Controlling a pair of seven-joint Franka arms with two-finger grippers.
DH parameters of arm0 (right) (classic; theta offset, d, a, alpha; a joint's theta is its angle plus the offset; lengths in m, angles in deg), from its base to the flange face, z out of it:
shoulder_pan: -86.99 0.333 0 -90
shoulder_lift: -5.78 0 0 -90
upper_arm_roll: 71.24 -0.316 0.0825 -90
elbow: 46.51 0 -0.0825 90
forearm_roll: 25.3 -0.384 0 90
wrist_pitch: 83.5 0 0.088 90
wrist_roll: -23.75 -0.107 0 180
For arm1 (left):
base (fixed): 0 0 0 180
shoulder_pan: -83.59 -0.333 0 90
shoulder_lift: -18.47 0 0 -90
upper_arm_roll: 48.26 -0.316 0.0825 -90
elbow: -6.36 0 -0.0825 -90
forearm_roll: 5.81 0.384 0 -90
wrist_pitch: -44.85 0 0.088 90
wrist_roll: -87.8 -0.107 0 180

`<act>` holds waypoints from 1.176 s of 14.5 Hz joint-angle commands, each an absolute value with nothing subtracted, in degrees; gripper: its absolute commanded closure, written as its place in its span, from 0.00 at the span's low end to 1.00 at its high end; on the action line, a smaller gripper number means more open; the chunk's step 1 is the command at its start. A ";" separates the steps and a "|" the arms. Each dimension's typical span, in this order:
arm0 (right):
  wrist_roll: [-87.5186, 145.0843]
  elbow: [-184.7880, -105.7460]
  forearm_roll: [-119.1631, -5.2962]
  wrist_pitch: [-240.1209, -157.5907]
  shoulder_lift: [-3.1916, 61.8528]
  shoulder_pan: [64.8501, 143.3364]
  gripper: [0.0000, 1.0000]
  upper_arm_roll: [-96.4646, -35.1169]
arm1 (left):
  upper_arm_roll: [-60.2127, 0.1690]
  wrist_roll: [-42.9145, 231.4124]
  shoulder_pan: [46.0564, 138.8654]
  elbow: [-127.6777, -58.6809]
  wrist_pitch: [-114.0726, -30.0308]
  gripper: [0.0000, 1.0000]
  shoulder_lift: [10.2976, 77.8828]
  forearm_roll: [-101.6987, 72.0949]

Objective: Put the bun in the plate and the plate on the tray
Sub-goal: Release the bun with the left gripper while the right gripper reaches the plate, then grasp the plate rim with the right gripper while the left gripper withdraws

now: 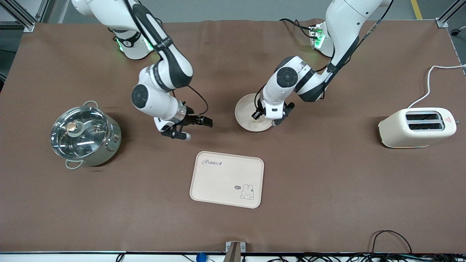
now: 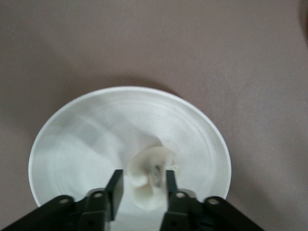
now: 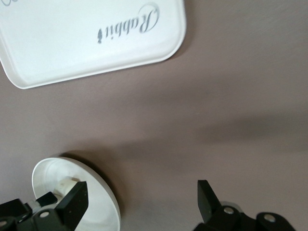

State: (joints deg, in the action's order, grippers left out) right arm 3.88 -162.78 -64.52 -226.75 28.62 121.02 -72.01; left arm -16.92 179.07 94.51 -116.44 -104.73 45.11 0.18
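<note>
The plate (image 1: 244,109) lies on the brown table near the middle, farther from the front camera than the tray (image 1: 227,179). My left gripper (image 1: 267,119) is low over the plate. In the left wrist view it (image 2: 143,180) is opening around the bun (image 2: 150,166), a pale lump between the two fingers just above the middle of the plate (image 2: 82,144). The hand hides the bun in the front view. My right gripper (image 1: 195,129) is open and empty, low over bare table beside the plate (image 3: 53,171), toward the right arm's end. The tray's "Rabbit" corner (image 3: 91,38) shows in the right wrist view.
A steel pot with a glass lid (image 1: 84,134) stands toward the right arm's end. A cream toaster (image 1: 417,127) with its cord stands toward the left arm's end. Cables lie along the table edge nearest the front camera.
</note>
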 commanded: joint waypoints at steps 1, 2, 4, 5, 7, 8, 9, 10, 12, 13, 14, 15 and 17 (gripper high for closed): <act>3.36 -163.32 -68.70 -231.23 30.20 125.48 0.00 -71.42 | -16.80 177.20 92.21 -116.78 -99.76 0.01 41.07 2.88; 3.36 -163.40 -70.45 -233.77 31.08 127.49 0.00 -71.42 | -16.71 175.79 92.03 -116.60 -97.73 0.00 39.32 3.15; 3.36 -163.32 -75.19 -239.22 33.36 131.63 0.00 -71.42 | -16.88 173.94 91.76 -115.12 -92.64 0.00 36.15 3.15; 3.36 -163.05 -77.57 -241.68 34.59 133.73 0.00 -71.42 | -16.80 172.28 90.63 -114.50 -89.57 0.00 34.13 3.15; 3.62 -162.44 -80.48 -246.51 37.49 136.47 0.03 -71.42 | -16.71 166.41 88.08 -113.53 -84.55 0.00 28.34 3.15; 3.62 -162.35 -80.58 -247.14 37.85 137.26 0.07 -71.42 | -16.62 162.11 86.59 -112.66 -82.44 0.00 25.96 2.98; 3.62 -162.35 -80.67 -247.50 37.95 137.88 0.12 -71.42 | -16.71 155.80 84.75 -110.82 -79.02 0.00 24.37 2.89; 3.54 -162.44 -80.67 -247.76 37.95 138.75 0.22 -71.42 | -16.71 149.13 83.08 -108.19 -75.60 0.00 23.66 2.63; 3.45 -162.44 -80.75 -247.77 37.95 139.55 0.41 -71.42 | -16.79 136.90 78.42 -100.39 -67.08 0.00 24.00 2.28; 3.45 -162.44 -80.75 -247.77 37.95 139.64 0.49 -71.42 | -16.97 131.36 76.49 -95.73 -62.95 0.00 24.44 2.28; 3.36 -162.44 -80.84 -247.77 37.95 139.73 0.56 -71.42 | -17.06 126.08 74.29 -92.12 -60.56 0.00 25.58 2.36; 3.36 -162.44 -80.84 -247.77 37.95 139.82 0.59 -71.42 | -16.97 119.94 71.31 -89.12 -58.88 0.00 26.37 2.62; 3.36 -162.61 -80.93 -247.85 38.03 140.78 0.69 -71.42 | -16.97 109.21 65.86 -86.82 -58.60 0.00 26.55 2.45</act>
